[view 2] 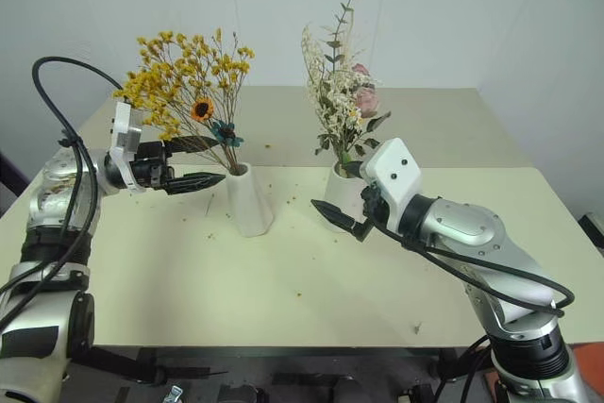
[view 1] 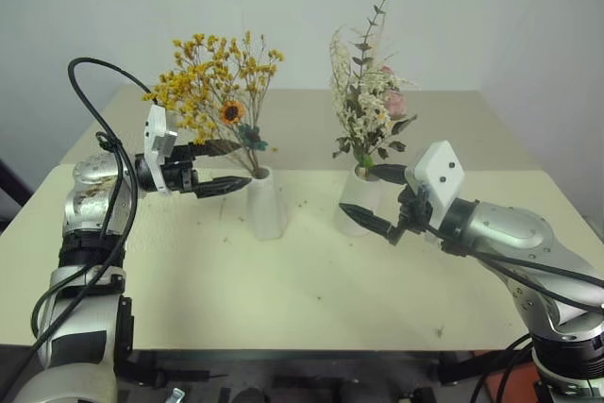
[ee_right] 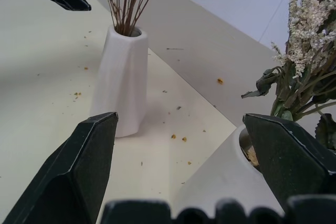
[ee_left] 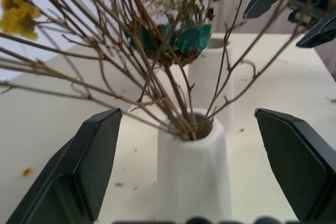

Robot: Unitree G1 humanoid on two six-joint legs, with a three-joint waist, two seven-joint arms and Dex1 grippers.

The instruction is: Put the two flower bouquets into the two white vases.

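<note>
On the table, yellow-orange bouquet (view 1: 215, 82) fills slim vase (view 1: 265, 203); both pincers, left (view 1: 219, 168) and right (view 1: 379, 200), released.

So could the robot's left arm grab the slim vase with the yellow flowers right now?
Probably yes: the left gripper is open beside the slim vase, with nothing between them, though the yellow bouquet stems spread just above.
</note>
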